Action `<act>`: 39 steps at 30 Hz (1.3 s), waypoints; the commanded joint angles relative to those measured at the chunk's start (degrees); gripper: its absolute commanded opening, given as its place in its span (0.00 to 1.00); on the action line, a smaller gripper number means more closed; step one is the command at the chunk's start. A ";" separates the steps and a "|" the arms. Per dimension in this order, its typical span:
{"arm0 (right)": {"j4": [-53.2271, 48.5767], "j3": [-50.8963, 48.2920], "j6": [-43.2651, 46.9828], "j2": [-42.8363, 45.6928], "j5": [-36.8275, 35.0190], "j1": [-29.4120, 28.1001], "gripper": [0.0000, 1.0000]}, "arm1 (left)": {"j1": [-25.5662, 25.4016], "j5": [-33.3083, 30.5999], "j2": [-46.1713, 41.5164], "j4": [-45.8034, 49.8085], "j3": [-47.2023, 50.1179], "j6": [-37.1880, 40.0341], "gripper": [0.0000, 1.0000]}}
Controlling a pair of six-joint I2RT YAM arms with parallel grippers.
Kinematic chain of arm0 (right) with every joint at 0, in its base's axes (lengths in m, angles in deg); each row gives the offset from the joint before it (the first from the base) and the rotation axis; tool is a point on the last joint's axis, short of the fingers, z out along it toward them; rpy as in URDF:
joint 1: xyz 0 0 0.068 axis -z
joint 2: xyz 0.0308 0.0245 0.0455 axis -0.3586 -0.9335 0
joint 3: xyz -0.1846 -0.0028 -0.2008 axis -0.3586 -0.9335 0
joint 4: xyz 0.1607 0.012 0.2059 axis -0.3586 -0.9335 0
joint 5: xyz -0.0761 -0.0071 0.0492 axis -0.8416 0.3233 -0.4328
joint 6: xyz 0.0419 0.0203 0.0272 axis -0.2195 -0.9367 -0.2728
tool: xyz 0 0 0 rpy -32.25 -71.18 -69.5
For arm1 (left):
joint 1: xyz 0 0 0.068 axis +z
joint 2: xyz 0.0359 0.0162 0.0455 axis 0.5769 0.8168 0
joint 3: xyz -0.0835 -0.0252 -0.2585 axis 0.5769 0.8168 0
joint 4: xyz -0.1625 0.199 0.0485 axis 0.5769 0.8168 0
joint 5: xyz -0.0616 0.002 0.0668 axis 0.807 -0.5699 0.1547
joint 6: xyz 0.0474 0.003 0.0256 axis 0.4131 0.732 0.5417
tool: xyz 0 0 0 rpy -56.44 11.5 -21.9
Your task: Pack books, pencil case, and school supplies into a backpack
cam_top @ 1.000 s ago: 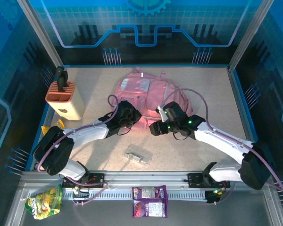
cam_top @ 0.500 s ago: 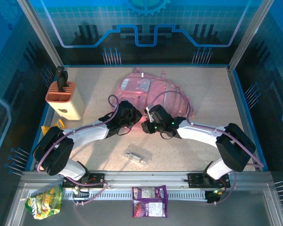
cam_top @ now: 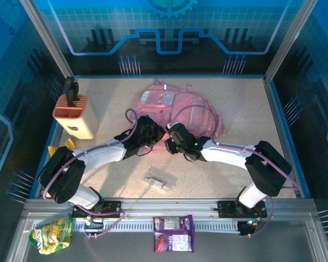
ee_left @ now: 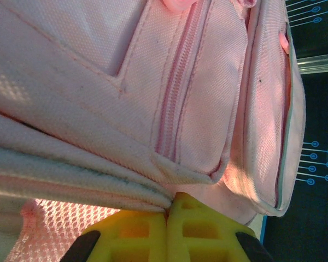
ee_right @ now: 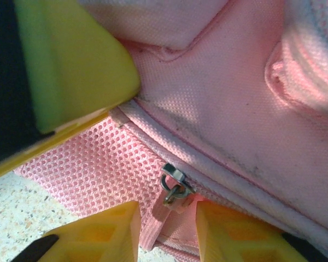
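Right tool (cam_top: 167,146) closer; backpack (cam_top: 164,101) probably top-rearward

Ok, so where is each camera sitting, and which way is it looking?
Top camera: above and behind the arms, looking down at the table, the pink backpack, the left hand and the right hand.
Left wrist camera: on the left arm, looking past its closed yellow fingers at backpack seams.
Right wrist camera: on the right arm, looking past its yellow fingers at a zip pull.
Shared: all three see the backpack.
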 commanded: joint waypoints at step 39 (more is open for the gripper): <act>-8.35 -14.29 -1.82 21.76 3.27 12.02 0.00 | 6.42 4.21 -6.72 3.11 0.19 4.29 0.00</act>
